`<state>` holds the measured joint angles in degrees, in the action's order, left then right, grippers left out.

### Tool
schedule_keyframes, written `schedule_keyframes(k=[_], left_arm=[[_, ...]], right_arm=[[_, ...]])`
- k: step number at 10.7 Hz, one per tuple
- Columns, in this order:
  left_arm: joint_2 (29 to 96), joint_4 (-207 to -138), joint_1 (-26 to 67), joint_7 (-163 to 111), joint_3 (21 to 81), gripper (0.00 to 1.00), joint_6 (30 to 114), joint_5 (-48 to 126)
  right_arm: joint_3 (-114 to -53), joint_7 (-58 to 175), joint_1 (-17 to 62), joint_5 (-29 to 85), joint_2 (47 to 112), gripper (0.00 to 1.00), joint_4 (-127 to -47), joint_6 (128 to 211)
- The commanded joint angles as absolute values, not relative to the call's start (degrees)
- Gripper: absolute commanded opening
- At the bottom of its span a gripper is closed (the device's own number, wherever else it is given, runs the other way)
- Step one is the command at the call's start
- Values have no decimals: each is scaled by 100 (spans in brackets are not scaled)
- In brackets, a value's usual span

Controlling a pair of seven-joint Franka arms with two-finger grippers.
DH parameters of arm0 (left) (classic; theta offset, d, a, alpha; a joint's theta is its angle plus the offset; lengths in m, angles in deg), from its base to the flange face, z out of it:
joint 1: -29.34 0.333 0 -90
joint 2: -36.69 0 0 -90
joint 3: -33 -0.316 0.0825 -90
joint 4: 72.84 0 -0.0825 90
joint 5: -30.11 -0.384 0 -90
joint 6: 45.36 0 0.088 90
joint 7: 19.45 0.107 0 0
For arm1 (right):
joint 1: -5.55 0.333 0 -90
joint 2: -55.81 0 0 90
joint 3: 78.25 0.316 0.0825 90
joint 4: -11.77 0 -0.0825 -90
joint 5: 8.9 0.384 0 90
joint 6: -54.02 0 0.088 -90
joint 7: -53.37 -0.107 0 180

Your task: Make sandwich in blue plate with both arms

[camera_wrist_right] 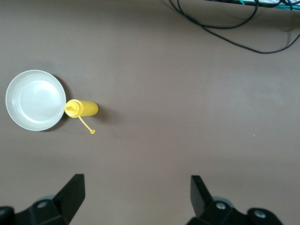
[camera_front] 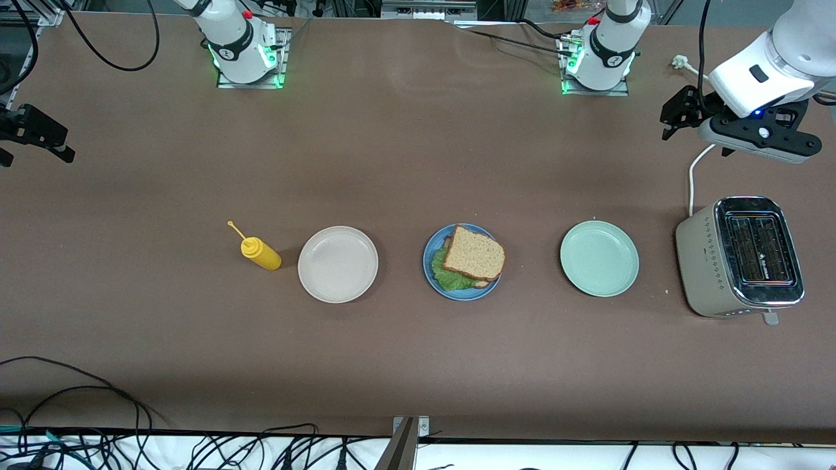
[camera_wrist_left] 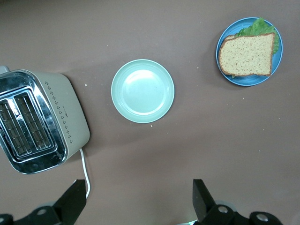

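The sandwich (camera_front: 475, 256) lies on the blue plate (camera_front: 461, 294) at the middle of the table: a brown bread slice on top, green lettuce (camera_front: 452, 279) sticking out beneath it. The left wrist view shows the sandwich (camera_wrist_left: 247, 54) and the blue plate (camera_wrist_left: 245, 81) too. My left gripper (camera_front: 676, 114) hangs open and empty over the table's left-arm end, beside the toaster; its fingers (camera_wrist_left: 200, 197) frame bare table. My right gripper (camera_front: 38, 140) hangs open and empty over the right-arm end, well away from the plates, and shows in the right wrist view (camera_wrist_right: 136, 194).
A pale green plate (camera_front: 599, 258) sits between the blue plate and a toaster (camera_front: 741, 256) with a white cord. A beige-white plate (camera_front: 337, 264) and a yellow squeeze bottle (camera_front: 261, 253) lie toward the right arm's end. Black cables (camera_front: 78, 391) run along the table edge nearest the front camera.
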<state>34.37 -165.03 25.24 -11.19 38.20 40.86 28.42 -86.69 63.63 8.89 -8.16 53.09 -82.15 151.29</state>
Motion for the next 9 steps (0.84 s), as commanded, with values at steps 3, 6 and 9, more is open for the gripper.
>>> schedule_keyframes(k=[3,6,9], left_arm=[[3476,-16408,2433,-1145,3757,100,3981,2792],[3502,-16390,2433,-1154,3757,100,3981,2792],[3502,-16381,2424,-1154,3757,100,3884,2800]], right_arm=[[-8687,6462,898,-863,5326,100,-8095,14990],[-8687,6462,889,-863,5326,100,-8095,14999],[-8695,6462,889,-863,5326,100,-8087,14999]])
